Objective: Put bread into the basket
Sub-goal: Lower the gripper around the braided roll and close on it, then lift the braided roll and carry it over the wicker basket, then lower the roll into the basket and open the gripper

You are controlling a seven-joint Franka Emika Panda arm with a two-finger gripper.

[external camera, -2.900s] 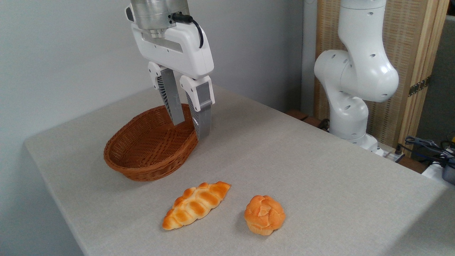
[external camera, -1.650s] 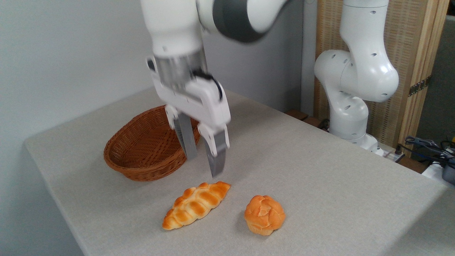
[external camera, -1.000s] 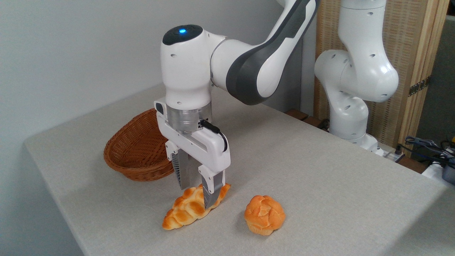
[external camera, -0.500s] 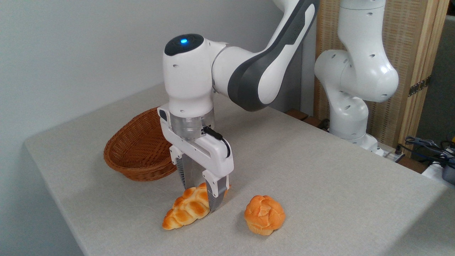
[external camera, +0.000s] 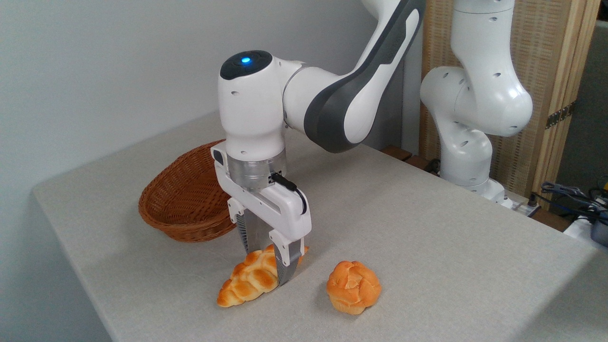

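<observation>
The braided golden bread (external camera: pixel 247 281) lies on the table near the front edge, its left pointed end toward the camera. My gripper (external camera: pixel 266 266) is down over the loaf's right half, with one grey finger (external camera: pixel 286 263) in front of it and the other behind. The jaws look as wide apart as before, so the gripper is open around the bread. The loaf still rests on the table. The reddish-brown wicker basket (external camera: pixel 178 202) stands behind and to the left, partly hidden by my wrist, with nothing visible in it.
A round lumpy orange bun (external camera: pixel 354 286) sits on the table right of the loaf, a short gap from my front finger. A white robot base (external camera: pixel 475 118) stands off the table's far right edge, with cables (external camera: pixel 574 197) beyond. The table's front-left edge is close to the loaf.
My gripper came from above the basket, forward and down, and now straddles the loaf. In the last half second it sank slightly. The bread, bun and basket have not moved.
</observation>
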